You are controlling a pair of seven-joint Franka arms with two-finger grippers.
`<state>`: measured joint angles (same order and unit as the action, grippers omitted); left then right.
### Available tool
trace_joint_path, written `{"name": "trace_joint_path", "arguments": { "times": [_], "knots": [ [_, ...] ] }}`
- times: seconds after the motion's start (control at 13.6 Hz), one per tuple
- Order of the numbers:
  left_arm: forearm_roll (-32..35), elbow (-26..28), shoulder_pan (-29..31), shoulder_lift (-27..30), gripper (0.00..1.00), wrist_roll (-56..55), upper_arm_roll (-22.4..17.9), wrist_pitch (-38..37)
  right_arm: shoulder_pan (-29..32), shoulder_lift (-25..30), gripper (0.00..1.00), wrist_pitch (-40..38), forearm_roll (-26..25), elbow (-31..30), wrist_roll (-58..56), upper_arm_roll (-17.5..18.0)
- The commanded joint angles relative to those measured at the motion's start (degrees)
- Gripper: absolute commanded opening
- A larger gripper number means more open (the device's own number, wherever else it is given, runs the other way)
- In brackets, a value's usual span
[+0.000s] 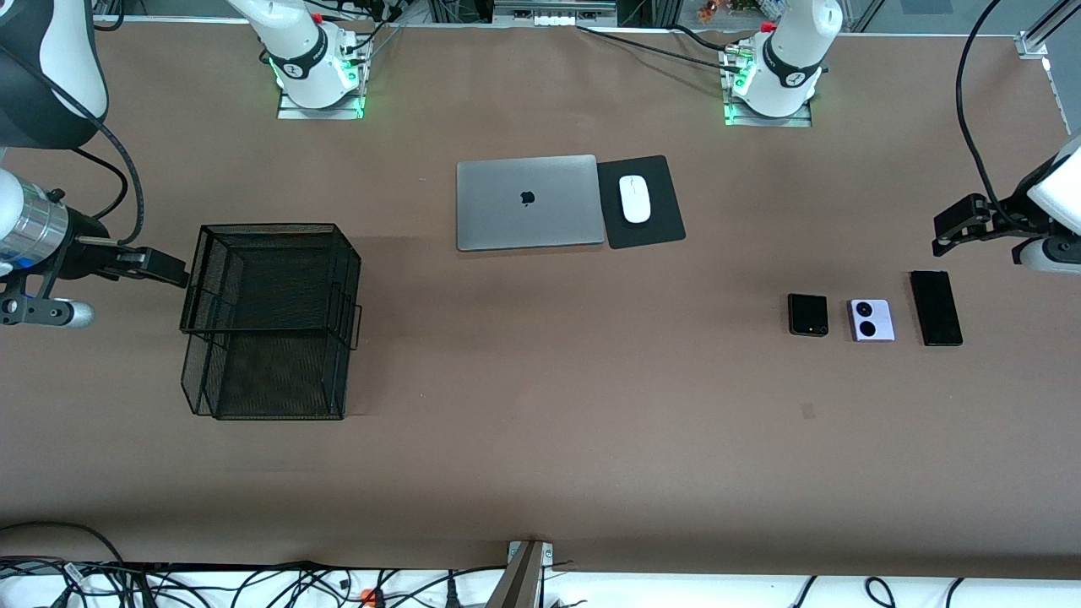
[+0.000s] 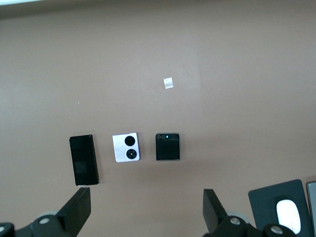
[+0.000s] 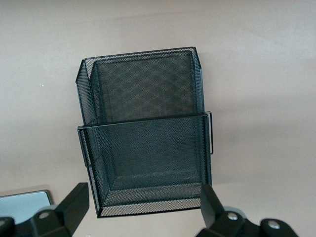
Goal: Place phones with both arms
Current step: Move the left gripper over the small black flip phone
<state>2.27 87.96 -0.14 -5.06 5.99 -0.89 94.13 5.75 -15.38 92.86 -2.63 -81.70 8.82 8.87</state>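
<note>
Both end effectors hang spread wide and hold nothing. Left end effector (image 1: 958,228) is up in the air at the left arm's end of the counter (image 1: 540,456), at about one o'clock from the three phones. Those lie in a row: black flip phone (image 1: 808,314), lilac-white phone (image 1: 871,320), long black phone (image 1: 936,307). Right end effector (image 1: 160,266) hovers beside a black mesh basket (image 1: 270,321), at its nine o'clock.
</note>
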Motion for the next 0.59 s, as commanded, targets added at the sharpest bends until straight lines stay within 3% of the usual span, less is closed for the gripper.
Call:
{"name": "trace_joint_path", "arguments": {
  "times": [0.0, 0.51],
  "knots": [
    [-0.6, -0.69, -0.57, 0.58, 1.0, 0.07, -0.52, -1.67, 0.4, 0.35, 1.0, -0.66, 0.96, 0.04, -0.39, 0.01],
    [-0.6, -0.16, -0.13, 0.58, 1.0, 0.34, -0.6, -3.34, 0.58, 0.35, 1.0, -1.28, 1.04, 0.04, -0.21, -0.08]
  ]
}}
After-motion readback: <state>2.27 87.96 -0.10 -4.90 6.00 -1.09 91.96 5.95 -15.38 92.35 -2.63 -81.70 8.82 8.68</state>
